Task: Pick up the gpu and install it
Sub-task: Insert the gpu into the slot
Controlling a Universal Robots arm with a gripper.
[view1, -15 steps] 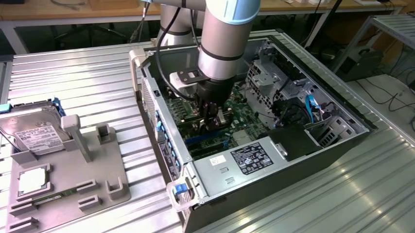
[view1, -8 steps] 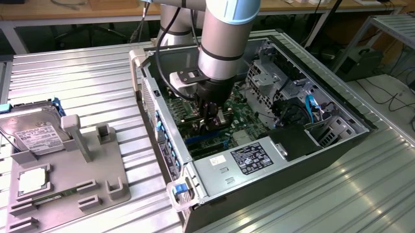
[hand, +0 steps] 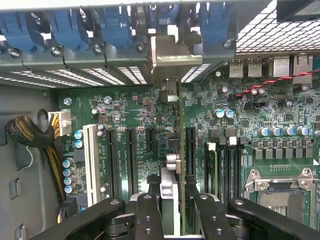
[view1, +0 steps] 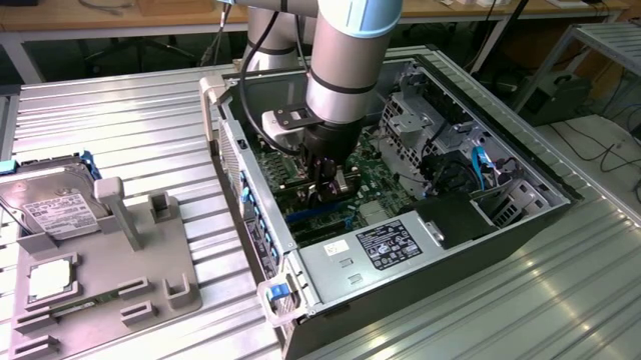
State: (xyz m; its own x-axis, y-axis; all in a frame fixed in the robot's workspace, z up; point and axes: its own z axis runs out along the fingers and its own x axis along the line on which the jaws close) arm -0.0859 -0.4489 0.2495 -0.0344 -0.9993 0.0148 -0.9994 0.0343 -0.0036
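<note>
While the tool [view1: 332, 182] is reaching down inside the open computer case [view1: 521, 225], it is clenching the gpu [hand: 172, 150] edge-on over a motherboard slot [hand: 190, 150]. Risk: card edge sitting slightly off-slot, so pressing may be bending contacts or jamming the bracket.

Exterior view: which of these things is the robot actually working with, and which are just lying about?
Part of the job:
- graphics card, held edge-on in the gripper over the slots
- green board with those slots
- computer case, lying open

Just lying about:
- hard drive
- small silver chip
- grey holder that both sit on, beside the case
</note>
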